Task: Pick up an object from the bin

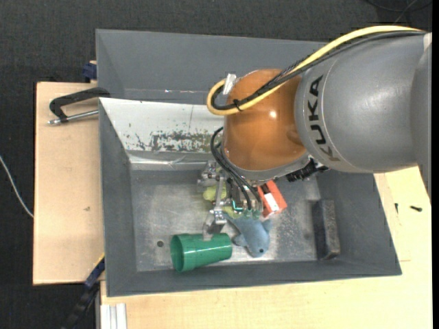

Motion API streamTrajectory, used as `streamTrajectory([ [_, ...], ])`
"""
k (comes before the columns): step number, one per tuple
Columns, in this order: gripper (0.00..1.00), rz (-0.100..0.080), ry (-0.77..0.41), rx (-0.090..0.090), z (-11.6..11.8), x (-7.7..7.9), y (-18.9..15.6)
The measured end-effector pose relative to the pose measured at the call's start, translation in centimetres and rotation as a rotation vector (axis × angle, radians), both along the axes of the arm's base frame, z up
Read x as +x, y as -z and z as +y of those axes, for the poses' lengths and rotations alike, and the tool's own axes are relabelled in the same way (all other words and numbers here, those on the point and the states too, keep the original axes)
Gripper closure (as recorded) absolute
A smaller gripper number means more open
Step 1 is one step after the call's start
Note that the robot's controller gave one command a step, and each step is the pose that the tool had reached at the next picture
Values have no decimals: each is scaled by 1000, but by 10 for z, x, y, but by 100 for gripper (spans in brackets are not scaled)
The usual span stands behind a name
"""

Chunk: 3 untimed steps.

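1. my arm reaches into the grey metal bin point(116, 204) from the right, and its orange cover point(264, 125) hangs over the middle of the bin with a yellow cable point(329, 46) looped across the top of it.
2. my gripper point(221, 214) sticks out below the orange cover, low over the bin's floor and a little toward the front wall.
3. i cannot tell whether my gripper is open or closed; the wrist and its wiring crowd the view there, and i see nothing plainly held in it.
4. a green cup point(199, 251) lies on its side right in front of my gripper, lengthwise along the front wall, wider end to the left; its narrower end sits just below the gripper's tip.
5. a blue object point(252, 237) lies just right of the gripper's tip, touching or nearly touching the cup's narrower end.
6. a small yellow-green thing point(208, 195) lies just beside the gripper on its left, farther back.
7. an orange and white piece point(273, 199) shows at the cover's lower right edge.
8. a dark block point(324, 229) lies well apart, near the right wall.
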<state>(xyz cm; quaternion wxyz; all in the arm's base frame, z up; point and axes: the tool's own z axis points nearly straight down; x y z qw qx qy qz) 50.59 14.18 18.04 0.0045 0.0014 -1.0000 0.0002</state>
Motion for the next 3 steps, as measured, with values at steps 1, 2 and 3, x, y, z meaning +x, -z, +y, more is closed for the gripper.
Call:
streamTrajectory([
  [1,0,-7,2,1,-1,1,-4],
  [2,0,-8,-161,4,-20,8,3],
  [3,0,-14,-356,0,-46,33,25],
])
